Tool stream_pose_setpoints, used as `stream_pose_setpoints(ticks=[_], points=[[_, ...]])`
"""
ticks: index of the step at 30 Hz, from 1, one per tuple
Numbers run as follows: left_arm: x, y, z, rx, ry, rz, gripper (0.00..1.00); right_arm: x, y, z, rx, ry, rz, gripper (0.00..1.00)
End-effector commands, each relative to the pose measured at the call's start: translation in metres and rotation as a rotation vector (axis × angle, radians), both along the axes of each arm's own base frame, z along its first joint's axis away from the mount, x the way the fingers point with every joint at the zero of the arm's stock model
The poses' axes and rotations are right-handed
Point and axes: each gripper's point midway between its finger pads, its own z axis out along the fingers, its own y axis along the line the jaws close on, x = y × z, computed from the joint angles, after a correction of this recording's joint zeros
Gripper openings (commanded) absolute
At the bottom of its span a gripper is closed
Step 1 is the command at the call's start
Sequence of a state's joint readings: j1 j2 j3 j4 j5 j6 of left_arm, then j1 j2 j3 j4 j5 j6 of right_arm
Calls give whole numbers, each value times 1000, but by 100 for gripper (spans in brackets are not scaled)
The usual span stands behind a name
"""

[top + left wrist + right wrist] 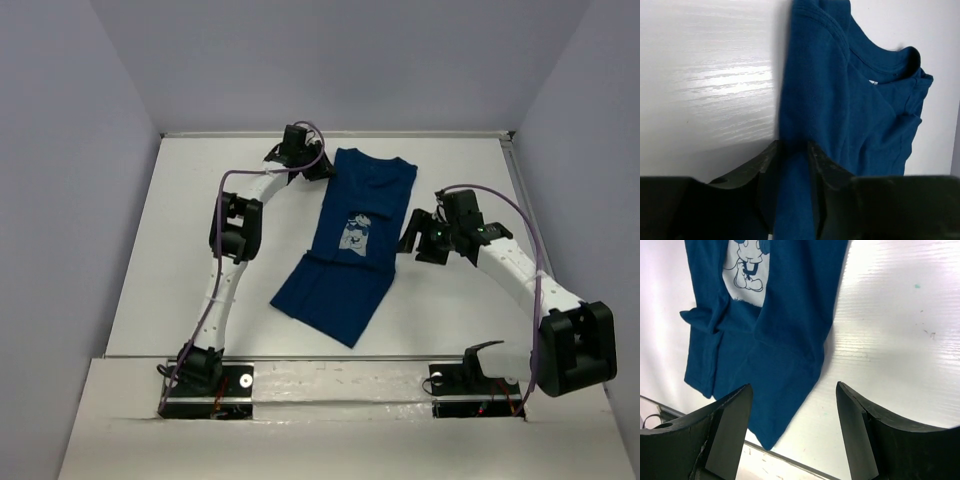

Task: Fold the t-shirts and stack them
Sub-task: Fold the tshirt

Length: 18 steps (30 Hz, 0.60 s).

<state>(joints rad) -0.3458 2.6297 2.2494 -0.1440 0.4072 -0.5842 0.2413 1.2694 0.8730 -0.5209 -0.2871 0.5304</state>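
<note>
T-shirt [345,250]: navy, folded narrow, lying flat between both grippers. Left gripper [792,150] straddles its collar-end left edge, clamp uncertain; right gripper [793,387] gapes empty beside its right edge. Advice: seize both layers before folding.

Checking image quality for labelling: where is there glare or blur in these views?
Left wrist: bright glare streaks on the table, left pincer fingers dark and soft-edged. Right wrist: bright sheen on the table beside the t-shirt. Top external: even light, no glare.
</note>
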Motion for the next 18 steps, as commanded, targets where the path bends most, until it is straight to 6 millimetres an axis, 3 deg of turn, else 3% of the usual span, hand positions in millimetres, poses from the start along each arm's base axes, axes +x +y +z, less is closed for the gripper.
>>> stream_pose_setpoints(ticks=[1,3,5,6,7,9,10,14,16,18], points=[[1,-19,-4,-102,9,-13,13,-3,6,4,49,-11,19,73],[4,-20,-4,-129,13,13,0,-2,8,5,55,-10,32,74],[14,-12,7,-184,-12,50,0,-5,13,5,76,-1,63,73],[17,6,-4,-199,14,99,0,-6,13,2,74,8,70,74],[28,14,20,-265,-29,142,0,-8,13,0,70,17,75,74],[42,45,30,-287,-65,215,0,-13,12,-4,61,29,91,77],[49,57,45,-280,-99,241,0,-16,12,-5,62,30,113,78],[65,98,74,-253,-171,298,0,-25,16,-13,79,59,154,84],[68,113,85,-223,-207,327,0,-27,17,-18,84,71,160,85],[63,120,80,-209,-196,330,0,-28,17,-17,86,70,162,86]])
